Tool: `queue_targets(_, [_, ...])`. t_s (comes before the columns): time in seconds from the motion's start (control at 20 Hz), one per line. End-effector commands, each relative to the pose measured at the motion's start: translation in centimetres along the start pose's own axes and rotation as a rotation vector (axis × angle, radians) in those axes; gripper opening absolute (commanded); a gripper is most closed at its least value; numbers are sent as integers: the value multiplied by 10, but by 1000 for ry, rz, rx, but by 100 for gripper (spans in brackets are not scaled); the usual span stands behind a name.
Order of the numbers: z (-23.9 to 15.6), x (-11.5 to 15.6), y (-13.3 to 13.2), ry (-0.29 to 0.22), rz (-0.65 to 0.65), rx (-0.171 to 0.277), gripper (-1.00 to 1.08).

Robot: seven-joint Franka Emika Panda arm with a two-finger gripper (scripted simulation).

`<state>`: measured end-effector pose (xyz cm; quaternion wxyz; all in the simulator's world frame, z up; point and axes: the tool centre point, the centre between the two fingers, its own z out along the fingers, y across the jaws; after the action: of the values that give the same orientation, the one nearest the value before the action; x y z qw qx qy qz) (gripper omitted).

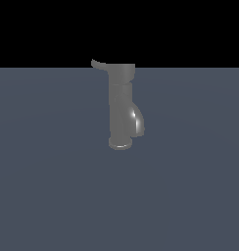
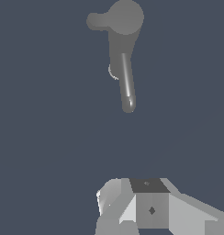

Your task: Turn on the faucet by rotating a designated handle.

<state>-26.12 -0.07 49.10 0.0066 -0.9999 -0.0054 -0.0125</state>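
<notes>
Exterior view: faucet (image 1: pixel 120 110) upright, handle (image 1: pixel 98 64) sticking left; claw (image 2: pixel 132 206) well apart, can't tell if open.

Exterior view: low, roughly level side-on camera, mid distance, facing the faucet (image 1: pixel 122 109) standing upright on the flat grey floor (image 1: pixel 53 196), horizon behind it, black above. The faucet sits centre frame, handle (image 1: pixel 98 63) pointing to the exterior view's left. No arm in this view.

Wrist view: looks steeply down from above, faucet (image 2: pixel 125 32) seen top-on, handle (image 2: pixel 97 21) visible, part of the gripper (image 2: pixel 132 206) at the frame edge, well apart from the faucet.

Shared: faucet, handle, surrounding floor (image 2: pixel 40 137).
</notes>
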Motion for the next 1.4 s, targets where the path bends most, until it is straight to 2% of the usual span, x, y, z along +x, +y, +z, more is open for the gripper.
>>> queue_targets(0.0, [0, 0, 0, 0, 0, 0, -100])
queue_targets(0.65, [13, 13, -18, -1, 91, -1, -100])
queue_targets(1.35, [53, 64, -64, -4, 370, -3, -100])
